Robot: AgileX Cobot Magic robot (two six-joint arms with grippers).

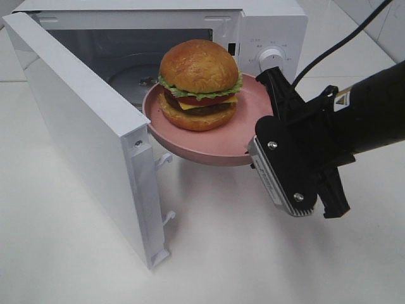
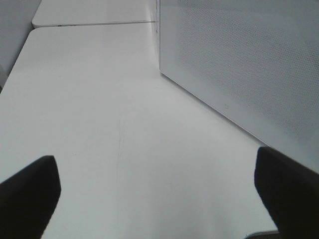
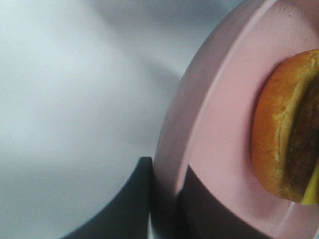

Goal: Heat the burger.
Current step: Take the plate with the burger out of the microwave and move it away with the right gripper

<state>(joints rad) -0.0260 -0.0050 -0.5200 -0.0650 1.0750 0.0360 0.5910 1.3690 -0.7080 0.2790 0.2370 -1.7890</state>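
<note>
The right gripper (image 1: 271, 95) is clamped on the rim of the plate (image 1: 250, 130), which carries the burger (image 1: 199, 85) in the air at the open microwave (image 1: 266, 28) mouth. The unloading step is under way; the next move likely calls for level travel outward, away from the microwave. The left gripper (image 2: 154, 191), jaws apart, holds nothing.

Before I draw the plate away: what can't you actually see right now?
- Microwave cavity floor, high view: the burger and plate hide most of it.
- Right gripper jaws, high view: hidden behind its own body; the wrist view shows them clamped on the plate rim.
- Left arm: outside the high view.
</note>
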